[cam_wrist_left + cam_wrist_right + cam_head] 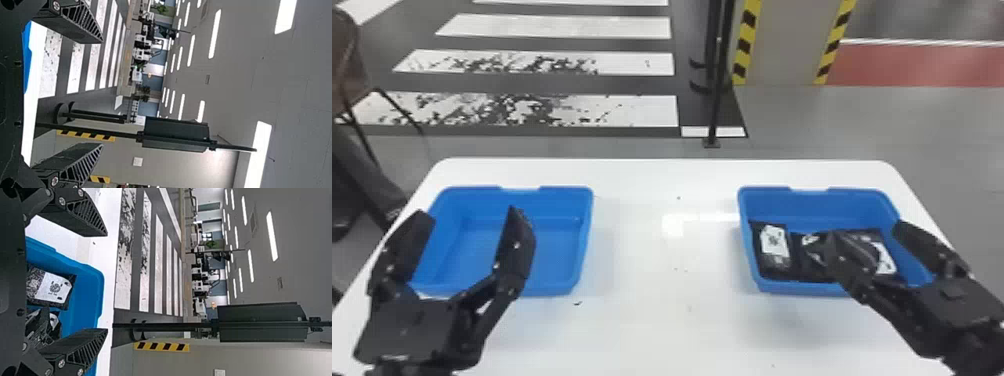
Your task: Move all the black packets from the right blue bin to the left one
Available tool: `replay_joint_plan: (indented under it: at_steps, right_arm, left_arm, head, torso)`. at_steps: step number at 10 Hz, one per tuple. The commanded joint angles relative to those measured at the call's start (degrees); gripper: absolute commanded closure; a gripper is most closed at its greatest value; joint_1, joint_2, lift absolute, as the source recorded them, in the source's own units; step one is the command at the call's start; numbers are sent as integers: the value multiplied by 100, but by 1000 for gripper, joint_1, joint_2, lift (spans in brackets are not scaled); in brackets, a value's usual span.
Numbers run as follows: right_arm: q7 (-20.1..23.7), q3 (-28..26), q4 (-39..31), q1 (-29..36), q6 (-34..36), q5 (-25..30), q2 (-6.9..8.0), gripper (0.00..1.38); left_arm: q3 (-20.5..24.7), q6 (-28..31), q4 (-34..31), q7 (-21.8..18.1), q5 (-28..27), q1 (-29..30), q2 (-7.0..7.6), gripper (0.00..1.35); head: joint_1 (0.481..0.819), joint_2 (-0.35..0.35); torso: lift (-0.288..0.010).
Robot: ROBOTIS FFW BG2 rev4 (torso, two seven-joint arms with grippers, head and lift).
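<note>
Head view: L-most pkt point(774, 257) in R bin point(807, 205), long axis fore-aft.

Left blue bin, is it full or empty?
Empty, as far as it shows: the left blue bin has bare floor and walls in the head view, though the left gripper hides part of it.

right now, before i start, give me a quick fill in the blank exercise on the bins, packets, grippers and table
1. The black packets lie in the ____ blue bin.
2. The other bin stands on the same ____ table.
3. The left gripper and the right gripper are both ____, not shut.
4. Beyond the table, the column has yellow and ____ stripes.

Missing words: right; white; open; black
</note>
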Motion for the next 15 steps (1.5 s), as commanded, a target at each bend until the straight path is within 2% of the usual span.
replay_joint_plan:
  at_steps: [1, 7, 10, 13, 15]
  right_arm:
    - [0, 0, 14, 2, -36, -10, 6, 168]
    - [0, 11, 84, 16, -458, -56, -2, 168]
    - [0, 0, 98, -40, -402, -136, -11, 168]
    - [9, -69, 84, -673, 892, -193, -161, 168]
    - [9, -183, 70, -1081, 1947, -67, -196, 163]
  left_arm:
    - [-18, 92, 0, -8, -52, -27, 0, 98]
    - [-41, 485, -42, 1, -201, -55, 9, 98]
    - [-41, 514, -42, 1, -201, -55, 9, 98]
    - [-41, 500, -42, 1, -189, -41, 9, 98]
    - [-30, 500, -42, 1, -178, -41, 9, 98]
  head:
    - [695, -24]
    - [695, -35]
    - [695, -37]
    - [695, -34]
    - [695, -39]
  torso:
    - [-140]
    - [-140]
    - [-140]
    - [-140]
    - [-140]
